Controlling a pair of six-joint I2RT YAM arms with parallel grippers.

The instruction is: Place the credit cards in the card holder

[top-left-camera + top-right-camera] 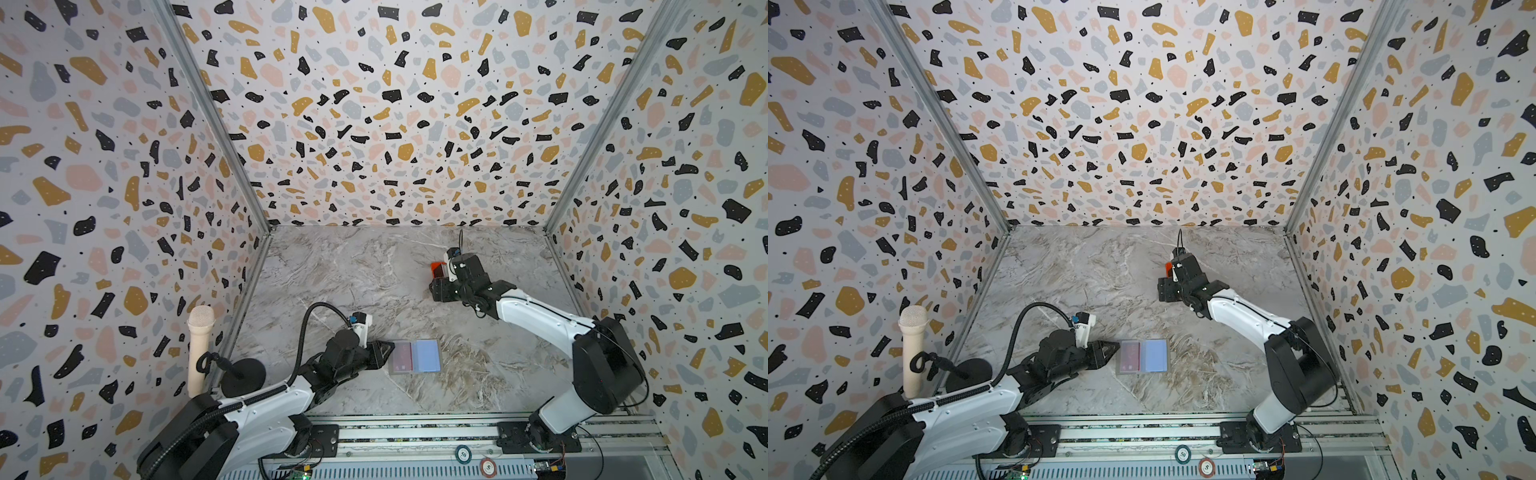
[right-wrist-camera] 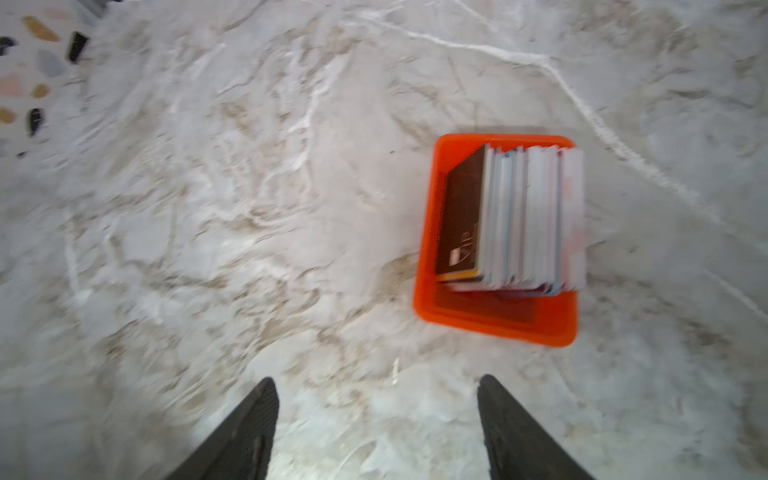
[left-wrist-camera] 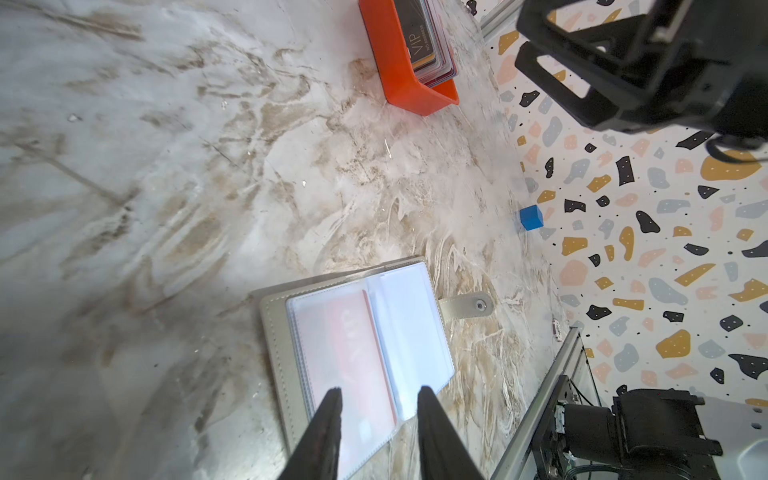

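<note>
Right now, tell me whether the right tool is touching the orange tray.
Apart. The right wrist view shows bare marble between the open right tool and the tray; neither fingertip reaches its rim.

White arm shells (image 1: 536,311) over black joints (image 1: 602,365), ribbed black cable hose (image 1: 302,332) — left claw (image 3: 378,390) tapered, black.

Your flat grey folding card holder (image 1: 428,355) lies open, one red plastic card (image 1: 403,356) in its 9 o'clock pocket. The other thin cards (image 2: 528,216) stand on edge at its 12 o'clock, in an orange plastic tray (image 2: 494,322).
</note>
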